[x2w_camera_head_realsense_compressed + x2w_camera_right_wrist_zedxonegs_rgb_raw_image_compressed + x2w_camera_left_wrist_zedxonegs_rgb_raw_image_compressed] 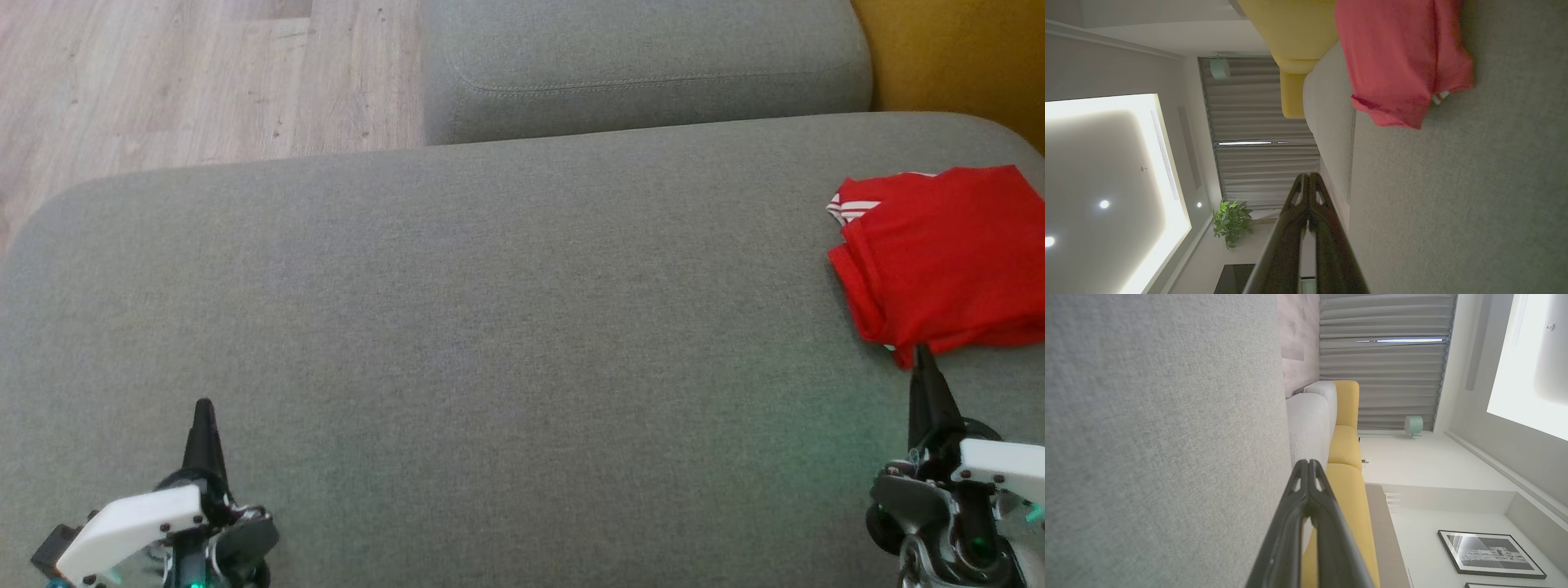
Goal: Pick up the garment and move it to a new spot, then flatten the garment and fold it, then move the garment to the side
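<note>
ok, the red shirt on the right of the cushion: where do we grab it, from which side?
Grip the near-left corner of the red shirt, where the folded layers bunch into a raised edge; elsewhere it lies flat. Bring the right gripper in low from the robot's side, likely the shortest reach. It's shut, so open first.

Red garment point(947, 253) with white stripes, grey sofa point(457, 327).
</note>
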